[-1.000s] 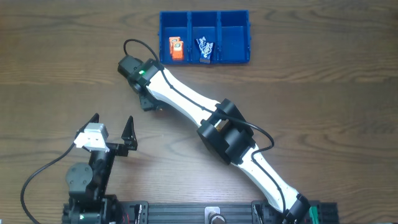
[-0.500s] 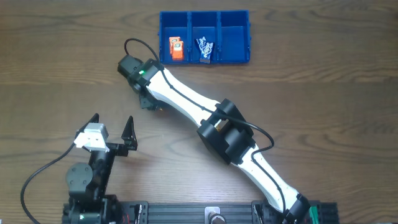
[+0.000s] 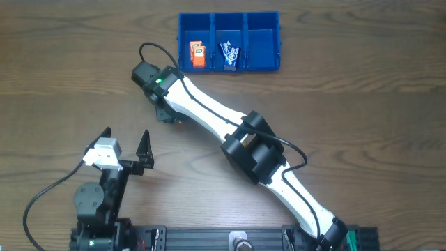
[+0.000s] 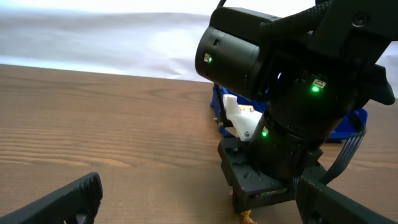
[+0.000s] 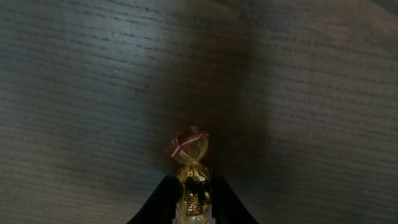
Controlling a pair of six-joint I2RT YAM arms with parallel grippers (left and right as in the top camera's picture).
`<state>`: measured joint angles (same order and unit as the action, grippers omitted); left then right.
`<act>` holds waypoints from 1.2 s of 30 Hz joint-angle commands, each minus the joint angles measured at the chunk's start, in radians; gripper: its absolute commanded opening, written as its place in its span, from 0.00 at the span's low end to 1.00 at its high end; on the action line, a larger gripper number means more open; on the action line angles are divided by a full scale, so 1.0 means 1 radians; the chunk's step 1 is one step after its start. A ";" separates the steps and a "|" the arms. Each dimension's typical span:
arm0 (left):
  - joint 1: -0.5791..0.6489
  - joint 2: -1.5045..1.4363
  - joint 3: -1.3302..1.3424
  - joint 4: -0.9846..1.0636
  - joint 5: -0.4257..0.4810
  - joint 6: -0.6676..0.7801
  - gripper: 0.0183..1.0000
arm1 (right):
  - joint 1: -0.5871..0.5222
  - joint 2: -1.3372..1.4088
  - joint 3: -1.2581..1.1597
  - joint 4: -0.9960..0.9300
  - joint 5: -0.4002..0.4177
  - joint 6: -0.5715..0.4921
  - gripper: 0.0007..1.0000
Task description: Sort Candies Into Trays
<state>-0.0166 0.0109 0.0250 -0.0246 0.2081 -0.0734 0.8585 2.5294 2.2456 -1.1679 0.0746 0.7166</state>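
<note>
At the far side of the counter (image 3: 362,125), about the middle, sits a three-compartment tray (image 3: 268,49), with two candy boxes (image 3: 198,54) in its left compartment and a candy packet (image 3: 228,54) in the middle one. The right arm reaches diagonally from the near right corner across the middle, so its tool (image 5: 193,186) hangs low, left of and nearer than the tray's near-left corner, with a twist-wrapped candy (image 5: 190,165) pinched between its fingers. The left tool (image 3: 127,132) stands near the near-left edge, well apart from both.
</note>
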 commanded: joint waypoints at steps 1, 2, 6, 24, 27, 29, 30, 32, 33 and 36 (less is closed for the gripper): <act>0.004 -0.006 -0.020 -0.031 0.018 0.007 1.00 | -0.023 -0.012 0.015 -0.040 0.014 0.008 0.15; 0.004 -0.006 -0.020 -0.031 0.018 0.007 1.00 | -0.034 -0.039 0.015 -0.051 0.028 -0.003 0.15; 0.004 -0.006 -0.020 -0.031 0.018 0.007 1.00 | -0.090 -0.166 0.015 -0.087 0.068 -0.053 0.14; 0.004 -0.006 -0.020 -0.031 0.018 0.007 1.00 | -0.503 -0.258 0.040 0.047 0.184 -0.307 0.16; 0.004 -0.006 -0.020 -0.031 0.018 0.007 1.00 | -0.535 -0.225 0.040 0.066 0.159 -0.327 0.17; 0.004 -0.006 -0.020 -0.031 0.018 0.007 1.00 | -0.541 -0.210 0.039 0.070 0.160 -0.326 0.17; 0.004 -0.006 -0.020 -0.031 0.018 0.007 1.00 | -0.541 -0.205 0.039 0.072 0.160 -0.326 0.17; 0.004 -0.006 -0.020 -0.031 0.018 0.006 1.00 | -0.540 -0.195 0.039 0.078 0.160 -0.326 0.17; 0.004 -0.006 -0.020 -0.031 0.018 0.007 1.00 | -0.540 -0.188 0.039 0.080 0.160 -0.326 0.17; 0.004 -0.006 -0.020 -0.031 0.018 0.007 1.00 | -0.541 -0.173 0.039 0.079 0.159 -0.326 0.20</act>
<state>-0.0166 0.0109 0.0250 -0.0246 0.2081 -0.0734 0.3183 2.3337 2.2875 -1.0924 0.2348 0.4076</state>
